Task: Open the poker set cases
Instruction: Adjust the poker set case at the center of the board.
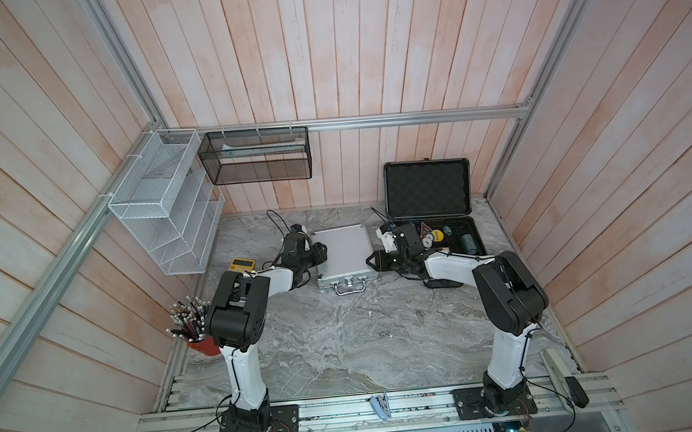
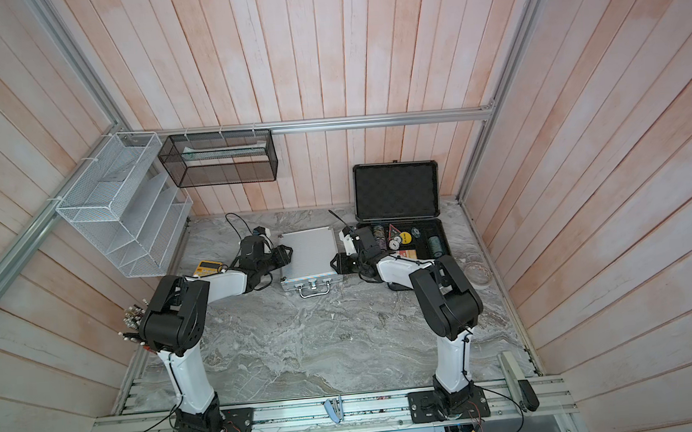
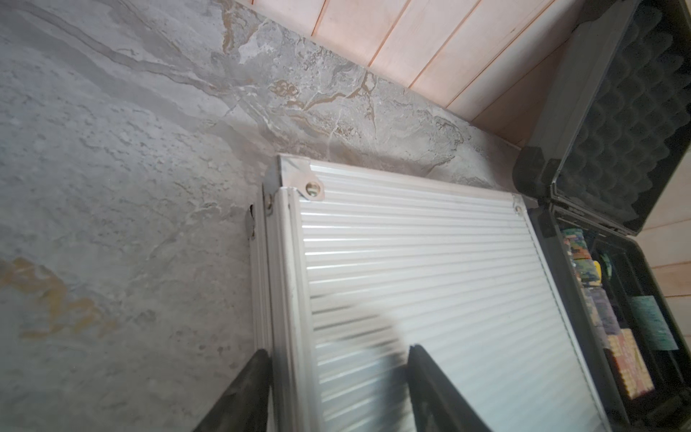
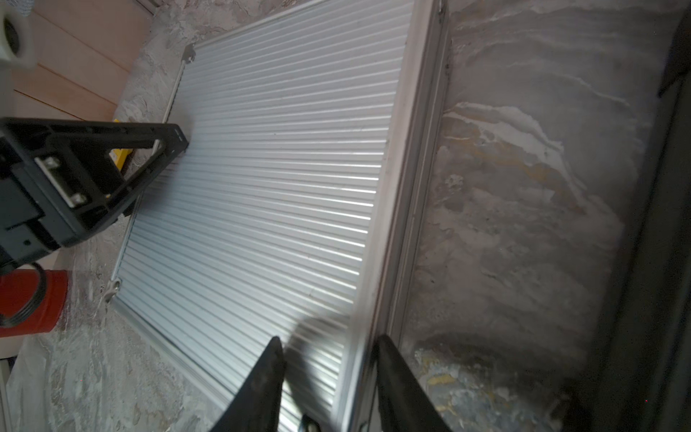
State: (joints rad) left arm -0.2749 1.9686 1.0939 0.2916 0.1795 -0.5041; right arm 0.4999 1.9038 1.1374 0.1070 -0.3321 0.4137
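Jaws apart, the left gripper (image 3: 338,351) straddles the left edge of the small silver case (image 1: 345,252). In its wrist view one black finger (image 3: 243,389) sits outside the case's side wall, down by the table. The other hangs over the ribbed lid, with the metal edge rail between them. The right gripper (image 4: 329,338) mirrors this at the opposite edge, its jaws a little narrower, one finger over the lid and one just beside the side wall. Whether either pair presses on the metal cannot be told. The silver case lies flat and closed toward the back of the grey marble table (image 1: 345,342), its handle (image 1: 351,289) and latches facing the arm bases. Just to its right sits the larger dark case (image 1: 457,228), already open. Its foam-lined lid (image 1: 428,188) stands upright against the plank wall, and its base holds stacked chips (image 3: 628,362). A small yellow device (image 1: 242,264) lies beside the left arm's forearm, and a red pot of pencils (image 1: 203,346) stands near the table's left edge.
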